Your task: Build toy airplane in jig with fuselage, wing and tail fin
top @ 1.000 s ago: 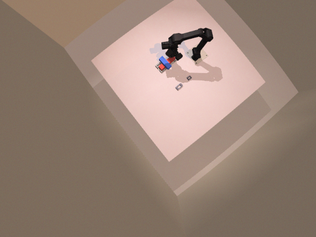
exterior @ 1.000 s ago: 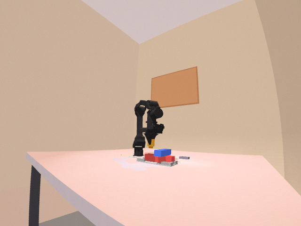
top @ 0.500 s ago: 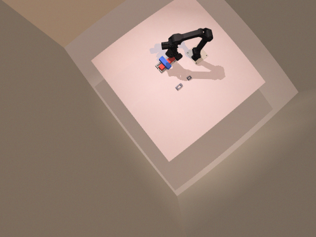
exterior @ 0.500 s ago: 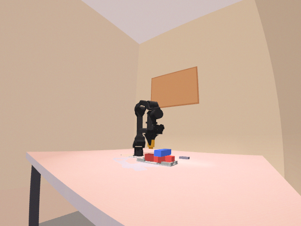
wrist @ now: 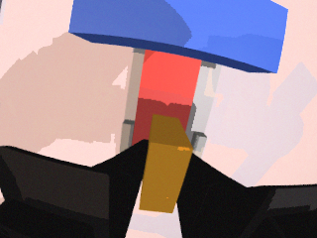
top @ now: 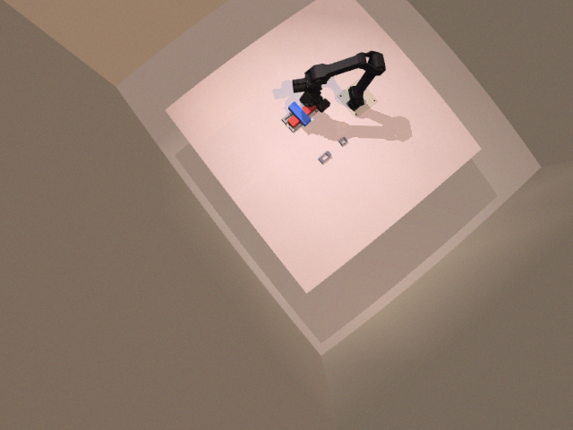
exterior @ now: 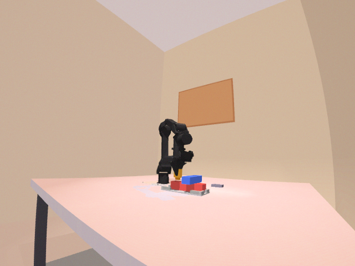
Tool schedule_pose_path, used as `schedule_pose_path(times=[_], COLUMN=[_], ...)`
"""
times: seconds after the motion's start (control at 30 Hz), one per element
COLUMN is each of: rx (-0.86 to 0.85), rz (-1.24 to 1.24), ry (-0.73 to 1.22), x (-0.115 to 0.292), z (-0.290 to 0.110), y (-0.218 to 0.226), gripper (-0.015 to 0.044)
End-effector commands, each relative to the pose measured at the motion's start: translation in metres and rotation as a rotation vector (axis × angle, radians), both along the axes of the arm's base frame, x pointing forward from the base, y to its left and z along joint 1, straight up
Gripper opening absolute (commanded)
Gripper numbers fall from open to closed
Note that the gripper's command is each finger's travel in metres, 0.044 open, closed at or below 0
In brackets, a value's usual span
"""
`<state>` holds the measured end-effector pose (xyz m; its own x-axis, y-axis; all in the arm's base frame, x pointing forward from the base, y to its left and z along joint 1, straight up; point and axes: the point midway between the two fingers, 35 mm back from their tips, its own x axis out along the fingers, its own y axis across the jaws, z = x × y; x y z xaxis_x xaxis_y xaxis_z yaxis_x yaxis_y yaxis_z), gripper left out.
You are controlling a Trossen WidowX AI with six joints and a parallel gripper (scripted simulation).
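The red fuselage [top: 293, 121] [exterior: 175, 185] [wrist: 170, 76] lies in the light grey jig [exterior: 202, 193] [wrist: 133, 84] and looks level. The blue wing [top: 299, 114] [exterior: 191, 179] [wrist: 213, 25] lies across the top of the fuselage; its tab and socket are hidden. My gripper [exterior: 177, 170] [wrist: 160, 148] is shut on the yellow-brown tail fin [exterior: 178, 175] [wrist: 162, 180]. The fin hangs upright just above the tail part of the fuselage, with a small gap below it in the exterior view. The tail socket is hidden in the wrist view.
Two small dark grey hollow holders lie on the pink table [top: 295, 208] [exterior: 200, 223], toward the middle from the jig; one [exterior: 217, 185] shows in the exterior view. The arm's base plate [top: 367, 102] is near the jig, on the tail side.
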<state>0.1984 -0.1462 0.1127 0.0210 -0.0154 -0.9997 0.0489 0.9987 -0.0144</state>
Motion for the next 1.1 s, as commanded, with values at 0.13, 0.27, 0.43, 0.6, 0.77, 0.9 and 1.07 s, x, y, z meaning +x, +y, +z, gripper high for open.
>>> schedule_pose_path(times=[0.13, 0.27, 0.43, 0.6, 0.77, 0.9, 1.07], rx=[-0.001, 0.001, 0.001, 0.001, 0.001, 0.001, 0.001], rz=[0.004, 0.000, 0.000, 0.000, 0.000, 0.000, 0.000], ry=[0.004, 0.002, 0.002, 0.002, 0.002, 0.002, 0.002], x=[-0.0010, -0.0007, -0.0007, -0.0007, -0.0007, -0.0007, -0.0007], z=[-0.0131, -0.0110, -0.0110, -0.0110, -0.0110, -0.0110, -0.0110], y=[-0.0004, 0.0002, 0.0002, 0.0002, 0.0002, 0.0002, 0.0002], gripper=[0.0065, 0.0058, 0.0005, 0.0026, 0.0158, 0.0260, 0.0260])
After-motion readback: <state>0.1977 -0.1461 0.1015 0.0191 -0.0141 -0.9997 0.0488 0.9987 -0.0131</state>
